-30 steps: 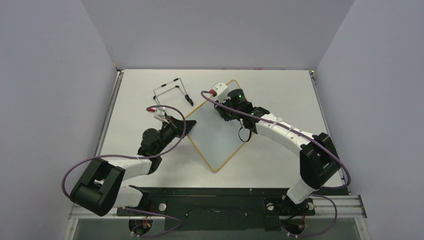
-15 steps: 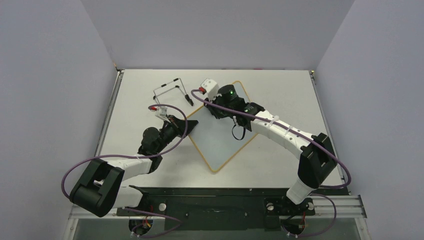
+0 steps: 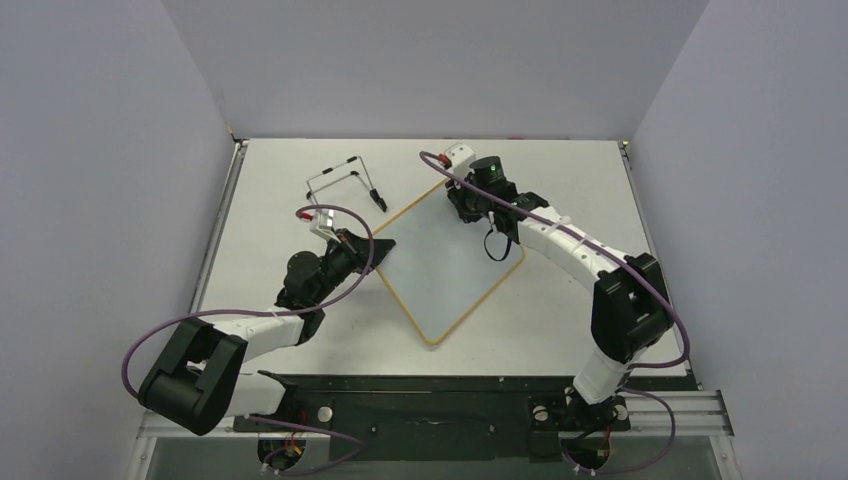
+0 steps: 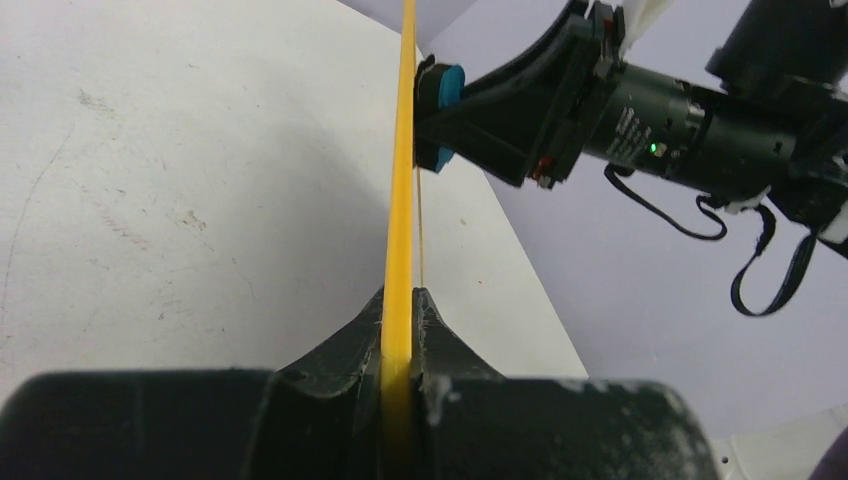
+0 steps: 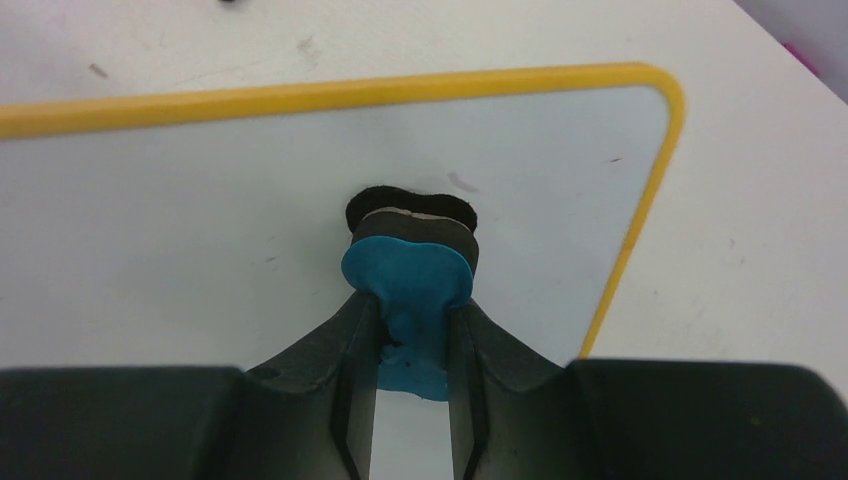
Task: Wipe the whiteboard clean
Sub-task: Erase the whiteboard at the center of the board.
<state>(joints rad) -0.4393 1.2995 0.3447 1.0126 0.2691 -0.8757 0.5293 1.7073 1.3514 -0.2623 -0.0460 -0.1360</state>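
Observation:
The whiteboard [image 3: 447, 262] is held diamond-wise above the table, white face, yellow frame, no writing visible. My left gripper [image 3: 378, 247] is shut on its left corner; the left wrist view shows the yellow frame edge [image 4: 401, 200] clamped between the jaws of the left gripper [image 4: 401, 300]. My right gripper [image 3: 466, 205] is over the board's far corner, shut on a blue eraser [image 5: 410, 285] whose dark pad presses on the white face [image 5: 200, 220] near the rounded corner. The eraser also shows in the left wrist view [image 4: 447, 85].
A thin black wire stand [image 3: 345, 184] stands on the table behind the left gripper, beside the board's upper-left edge. Grey walls close in the table on three sides. The right arm's cable loop [image 3: 497, 243] hangs over the board.
The right gripper with the eraser swept left across the board's far part, then back right and up to the far corner. The left gripper kept hold of the board's left corner.

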